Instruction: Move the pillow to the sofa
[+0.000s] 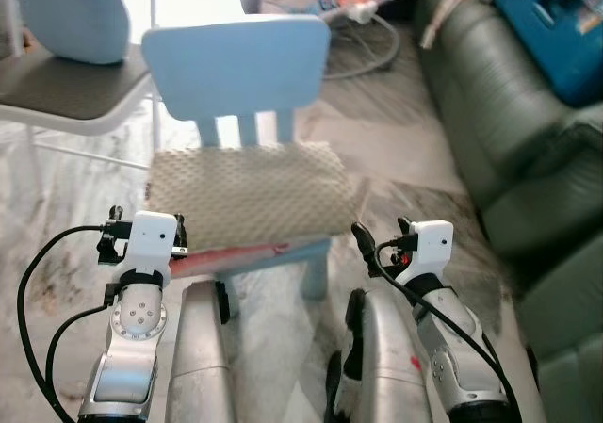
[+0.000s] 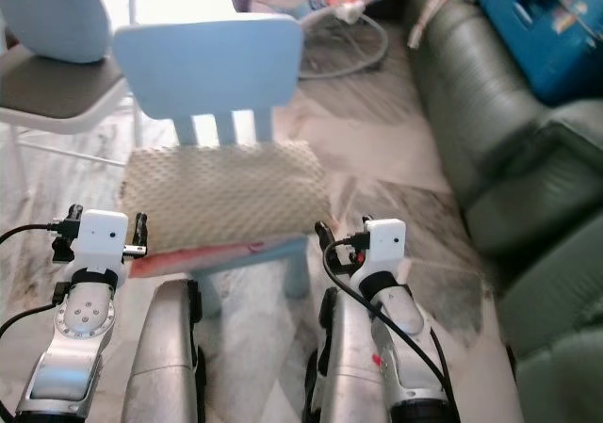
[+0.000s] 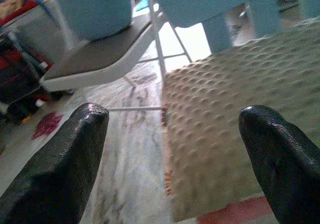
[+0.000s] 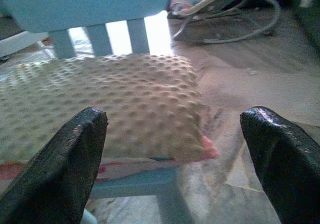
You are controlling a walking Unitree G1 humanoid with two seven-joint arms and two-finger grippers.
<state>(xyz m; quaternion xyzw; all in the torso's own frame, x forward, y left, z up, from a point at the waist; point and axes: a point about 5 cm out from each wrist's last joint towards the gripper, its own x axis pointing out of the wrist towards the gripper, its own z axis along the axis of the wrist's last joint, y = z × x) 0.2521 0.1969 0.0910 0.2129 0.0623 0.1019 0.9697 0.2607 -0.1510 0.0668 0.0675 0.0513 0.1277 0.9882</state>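
The beige dimpled pillow (image 1: 245, 197) lies flat, long axis left-to-right, on the small blue chair (image 1: 240, 65), both the left gripper (image 3: 172, 159) and right gripper (image 4: 175, 154) spread and empty just short of it, dark green sofa (image 1: 509, 131) at right.

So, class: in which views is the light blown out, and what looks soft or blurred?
Eye views: floor behind the blue chair is blown out to white; the pillow is fairly sharp. Left wrist view: glare between the chair legs; the near fingertips are soft. Right wrist view: white glare through the chair's back slats; the pillow's dimples read clearly.
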